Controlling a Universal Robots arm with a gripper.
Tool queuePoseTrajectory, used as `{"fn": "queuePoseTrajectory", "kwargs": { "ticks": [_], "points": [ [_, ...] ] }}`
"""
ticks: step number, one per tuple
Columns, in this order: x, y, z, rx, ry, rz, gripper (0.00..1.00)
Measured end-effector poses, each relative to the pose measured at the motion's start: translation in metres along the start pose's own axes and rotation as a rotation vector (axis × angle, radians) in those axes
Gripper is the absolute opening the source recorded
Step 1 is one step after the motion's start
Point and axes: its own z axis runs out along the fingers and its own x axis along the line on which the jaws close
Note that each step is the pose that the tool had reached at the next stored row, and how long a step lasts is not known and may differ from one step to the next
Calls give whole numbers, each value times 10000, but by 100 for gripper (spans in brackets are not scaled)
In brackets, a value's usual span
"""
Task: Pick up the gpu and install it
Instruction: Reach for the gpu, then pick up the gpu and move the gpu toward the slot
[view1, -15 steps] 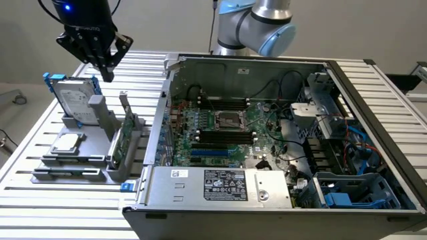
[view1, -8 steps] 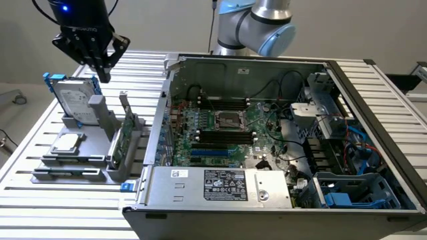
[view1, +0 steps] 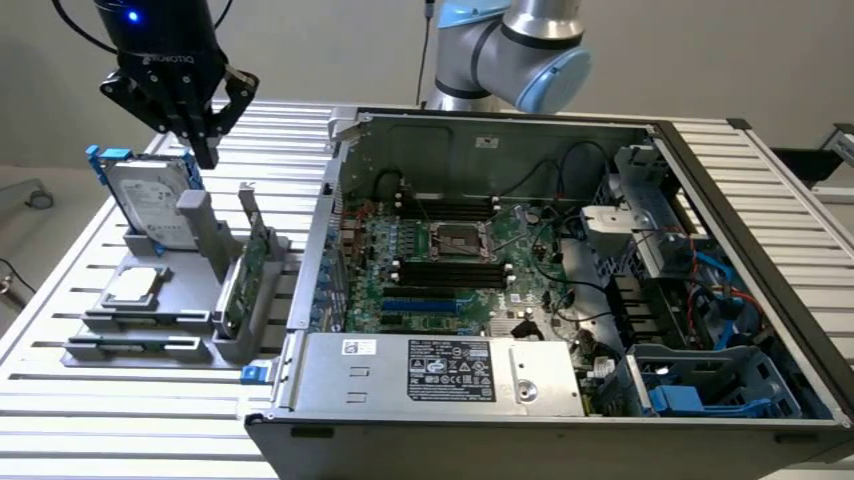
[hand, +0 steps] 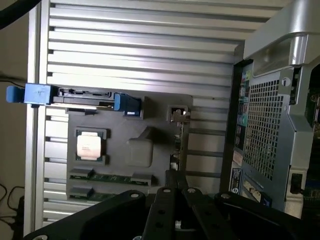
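Observation:
The gpu (view1: 244, 272) stands on edge in a grey holder (view1: 174, 320) at the exterior view's left, its green board facing out and its silver bracket (view1: 250, 205) sticking up. From the wrist view the gpu (hand: 178, 145) is a thin edge just beyond the fingertips. My gripper (view1: 204, 148) hangs well above the holder, over the gpu. Its black fingers (hand: 172, 186) are pressed together, shut on nothing.
The holder also carries a silver hard drive in a blue frame (view1: 140, 195), a square CPU chip (view1: 134, 285) and memory sticks (hand: 107, 178). The open computer case (view1: 747, 210) with its motherboard (view1: 447, 265) lies on the exterior view's right, on the slatted aluminium table (view1: 80, 420).

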Motion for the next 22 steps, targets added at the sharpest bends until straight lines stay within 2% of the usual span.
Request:
{"fn": "queuePoseTrajectory", "kwargs": {
  "ticks": [15, 16, 17, 18, 20, 21, 22],
  "points": [
    [0, 0, 1, 0, 2, -1, 11],
    [0, 0, 1, 0, 2, -1, 12],
    [0, 0, 1, 0, 2, -1, 17],
    [0, 0, 1, 0, 2, -1, 17],
    [0, 0, 1, 0, 2, -1, 30],
    [0, 0, 1, -1, 2, -1, 30],
    [0, 0, 1, 0, 2, -1, 36]
  ]
}}
